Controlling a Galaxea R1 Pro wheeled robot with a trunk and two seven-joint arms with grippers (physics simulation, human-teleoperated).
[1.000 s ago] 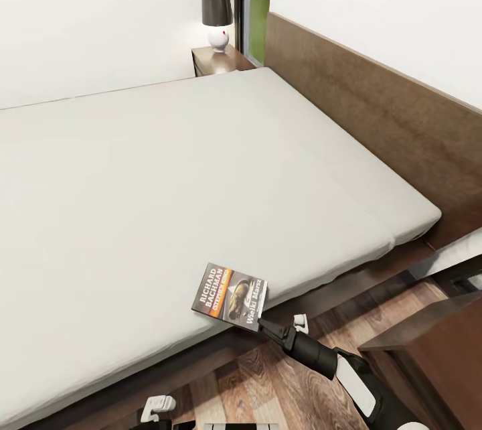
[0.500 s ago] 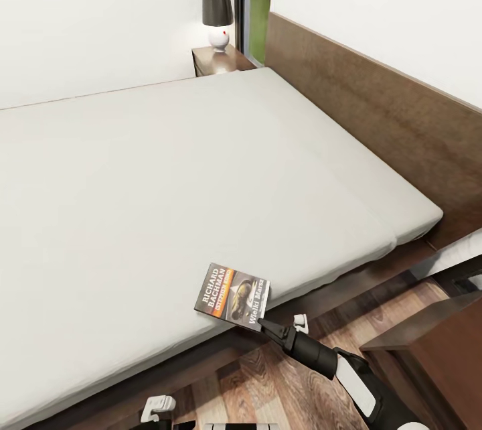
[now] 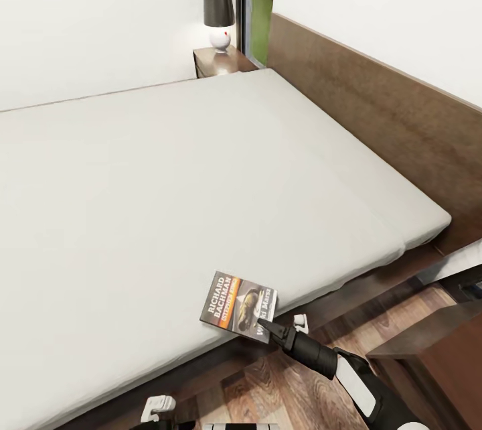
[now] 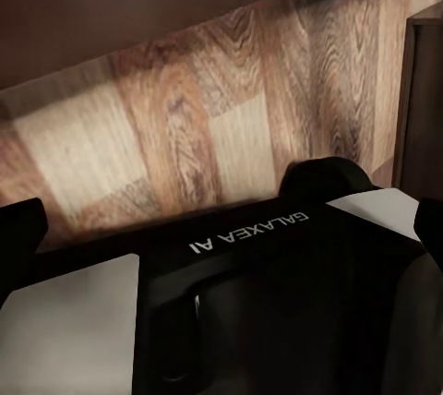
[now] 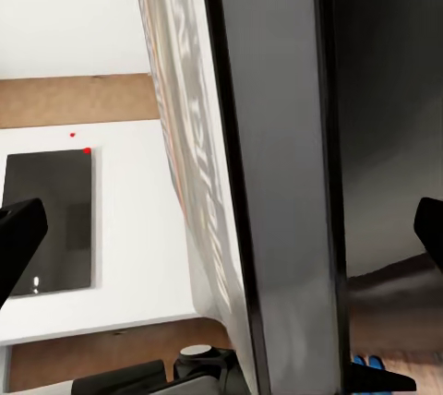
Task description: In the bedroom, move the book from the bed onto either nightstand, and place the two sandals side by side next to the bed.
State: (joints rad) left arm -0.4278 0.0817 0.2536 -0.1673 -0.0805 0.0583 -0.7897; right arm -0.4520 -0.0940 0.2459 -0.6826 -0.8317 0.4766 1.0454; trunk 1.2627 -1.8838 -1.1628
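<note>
The left gripper (image 3: 158,406) waits low by the floor; I cannot tell if its jaws are open. The book (image 3: 239,305) sits at the near edge of the bed (image 3: 167,182), easy to reach. The right gripper (image 3: 266,327) is open around its corner, arm stretched out low.

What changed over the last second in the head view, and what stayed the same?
The camera shifted a little, so the whole scene slid. The book, its corner between the open jaws of the right gripper, stayed at the near edge of the bed. The right gripper holds nothing; the left gripper stays low over the floor.
</note>
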